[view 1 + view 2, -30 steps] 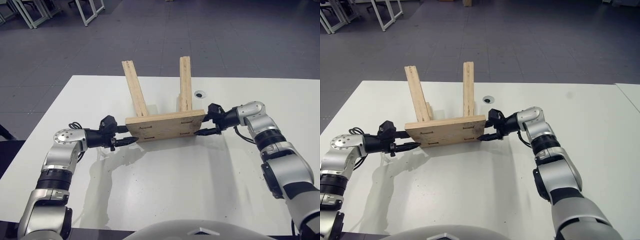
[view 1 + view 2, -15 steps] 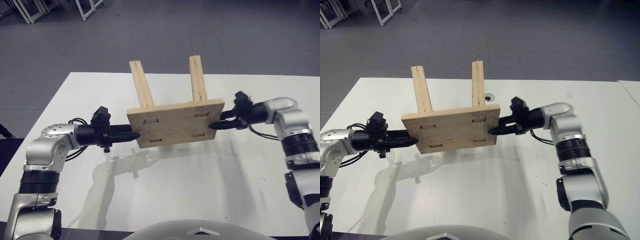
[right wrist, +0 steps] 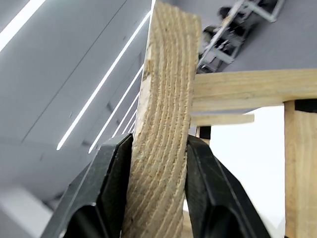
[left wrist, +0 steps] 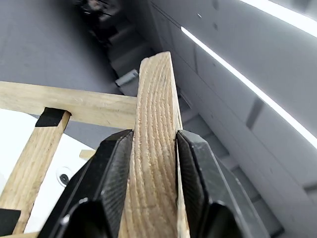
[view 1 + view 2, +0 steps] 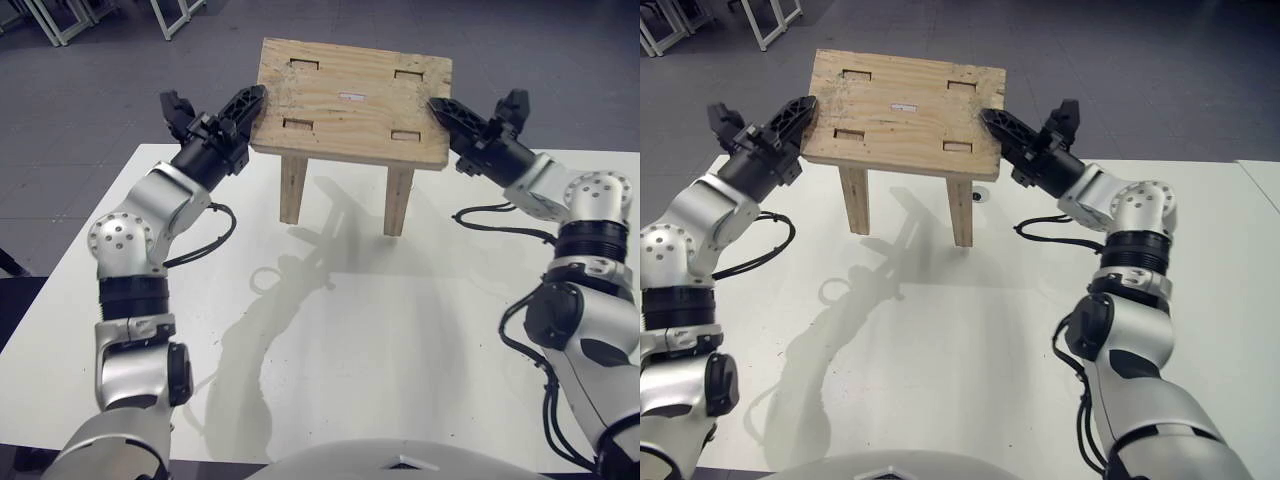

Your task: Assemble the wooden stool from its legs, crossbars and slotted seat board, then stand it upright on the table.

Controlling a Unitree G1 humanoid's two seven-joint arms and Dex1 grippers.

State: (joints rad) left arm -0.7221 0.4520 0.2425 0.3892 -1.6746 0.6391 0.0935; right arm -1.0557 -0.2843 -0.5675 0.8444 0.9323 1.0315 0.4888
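The assembled wooden stool (image 5: 345,100) is held upright in the air over the far part of the white table (image 5: 380,340), seat board on top, legs (image 5: 293,190) pointing down. Several slots (image 5: 303,64) show in the seat board. My left gripper (image 5: 252,100) is shut on the seat's left edge, and my right gripper (image 5: 438,108) is shut on its right edge. In the left wrist view black fingers (image 4: 115,173) clamp the plywood edge (image 4: 153,163). The right wrist view has fingers (image 3: 111,173) pinching the board edge (image 3: 161,148), with a crossbar (image 3: 247,89) and leg behind.
The table has a small round hole (image 5: 982,196) near its far edge, behind the stool legs. Grey floor and white table frames (image 5: 60,20) lie beyond the table. The near and middle table surface is bare.
Both arms have lifted the stool and turned it from lying with legs pointing away to seat-up, legs down. The grippers stayed clamped on the seat's two side edges.
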